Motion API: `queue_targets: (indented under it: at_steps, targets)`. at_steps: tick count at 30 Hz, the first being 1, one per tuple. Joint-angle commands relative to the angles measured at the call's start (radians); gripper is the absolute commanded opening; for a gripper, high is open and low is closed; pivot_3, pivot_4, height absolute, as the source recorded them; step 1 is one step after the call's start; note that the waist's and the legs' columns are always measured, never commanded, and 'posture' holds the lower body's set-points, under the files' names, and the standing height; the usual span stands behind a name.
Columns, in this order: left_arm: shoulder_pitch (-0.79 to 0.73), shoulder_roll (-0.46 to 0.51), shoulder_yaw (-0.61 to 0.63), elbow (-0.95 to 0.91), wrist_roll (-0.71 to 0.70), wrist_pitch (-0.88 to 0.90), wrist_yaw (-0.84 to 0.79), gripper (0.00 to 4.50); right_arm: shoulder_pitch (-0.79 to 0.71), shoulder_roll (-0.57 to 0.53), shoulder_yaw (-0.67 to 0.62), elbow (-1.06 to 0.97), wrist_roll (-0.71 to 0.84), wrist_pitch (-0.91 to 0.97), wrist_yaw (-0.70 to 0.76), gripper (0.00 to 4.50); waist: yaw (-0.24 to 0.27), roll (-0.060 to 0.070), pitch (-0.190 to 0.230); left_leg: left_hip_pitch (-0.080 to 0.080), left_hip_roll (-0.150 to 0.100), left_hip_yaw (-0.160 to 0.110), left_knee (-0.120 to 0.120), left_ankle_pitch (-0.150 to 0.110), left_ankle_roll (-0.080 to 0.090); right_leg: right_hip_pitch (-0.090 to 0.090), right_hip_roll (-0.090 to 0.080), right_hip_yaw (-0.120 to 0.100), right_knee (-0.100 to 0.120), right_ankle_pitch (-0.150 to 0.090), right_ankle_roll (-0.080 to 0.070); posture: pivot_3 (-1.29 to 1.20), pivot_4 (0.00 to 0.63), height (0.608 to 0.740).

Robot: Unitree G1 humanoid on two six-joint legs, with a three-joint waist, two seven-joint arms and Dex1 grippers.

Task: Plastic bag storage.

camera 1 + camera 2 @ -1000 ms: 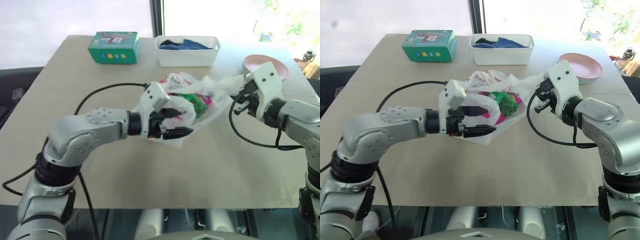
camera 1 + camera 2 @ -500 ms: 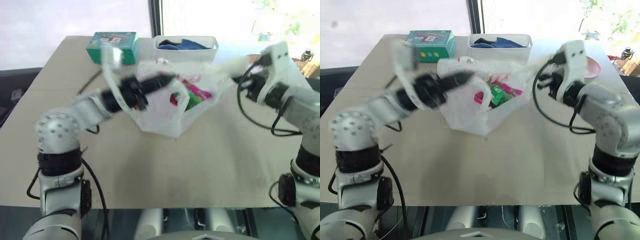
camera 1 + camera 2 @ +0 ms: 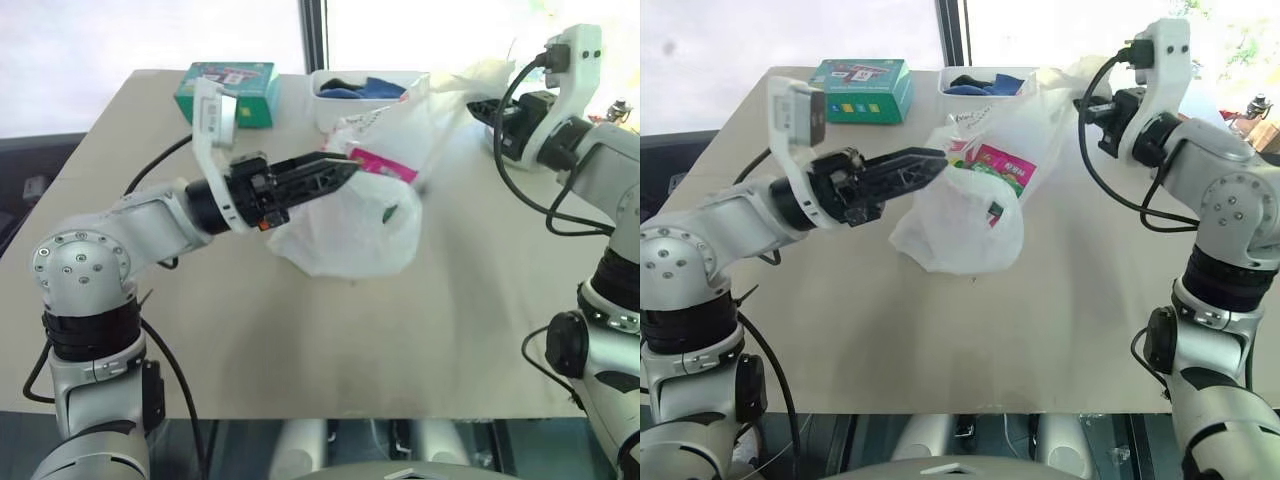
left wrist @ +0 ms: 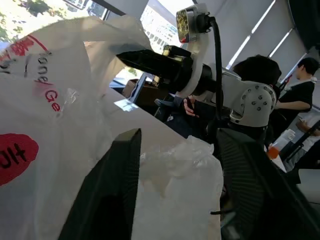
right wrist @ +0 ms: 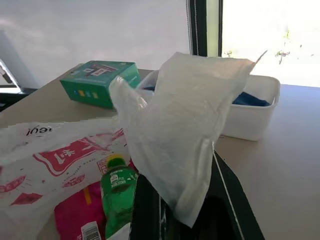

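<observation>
Item: thin crinkly translucent white plastic bag (image 3: 350, 225) with red printing. Location: lifted between both arms over the middle of the pale wooden desk (image 3: 300, 340), its sagging bottom at or just above the desk surface.

Contents visible through the film and in the right wrist view: green plastic bottle (image 5: 116, 192), pink snack packet (image 5: 82, 215).

Right tool (image 5: 182, 220): fingers closed tight on one white handle loop, held high beside the white rectangular tray (image 3: 345, 105).

Left tool (image 3: 340, 170): black fingers parted and pointing level toward the bag's mouth; the left wrist view shows bag film bunched between them, but whether they grip it cannot be told.

Handling note, as judgement: the step appears to be gathering the bag with its load inside. Keep the right pinch firm, bring the left fingers fully around the opposite handle or rim before closing, and keep the mouth upward so bottle and packet stay in.

Risk: thin film slipping or tearing.
</observation>
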Motion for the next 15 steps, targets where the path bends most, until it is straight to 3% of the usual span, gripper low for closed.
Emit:
queue_targets:
  at_steps: [1,6,9,12,15]
  targets:
    - [-0.007,0.024,-0.053,-0.076,-0.023,0.025,-0.016,3.18,-0.007,0.001,-0.012,-0.060,0.018,-0.011,-0.022,0.00,0.000,0.000,0.000,0.000,0.000,0.000,0.000,0.000,0.000,0.000,0.000,0.000,0.000,0.000,0.000,0.00,0.150,0.740]
    - [-0.038,0.027,-0.137,-0.099,0.091,0.019,-0.137,3.18,-0.001,0.012,-0.009,-0.075,0.028,0.000,-0.046,0.00,0.000,0.000,0.000,0.000,0.000,0.001,0.000,0.000,0.000,0.000,0.001,-0.001,0.000,0.000,0.000,0.00,0.150,0.740]
    - [-0.047,0.031,-0.102,-0.050,0.033,0.019,-0.202,3.18,0.005,0.013,-0.010,-0.087,0.036,0.008,-0.060,0.00,0.000,0.000,0.000,0.000,0.000,0.001,0.000,0.000,0.000,-0.001,0.001,-0.001,0.000,0.000,0.000,0.00,0.150,0.740]
    - [-0.095,0.044,-0.041,0.093,-0.121,0.020,-0.178,3.18,0.013,0.011,-0.012,-0.091,0.040,0.014,-0.069,0.00,-0.001,0.000,0.000,0.000,0.001,0.001,0.000,0.000,0.000,-0.001,0.001,-0.001,0.000,0.000,0.000,0.00,0.150,0.740]
    - [-0.093,0.094,-0.060,0.074,-0.107,0.076,-0.244,3.18,0.018,0.009,-0.014,-0.090,0.043,0.015,-0.074,0.00,-0.003,0.000,0.000,0.000,0.000,0.001,0.000,0.000,0.000,-0.001,0.001,-0.001,0.000,0.000,0.000,0.00,0.150,0.740]
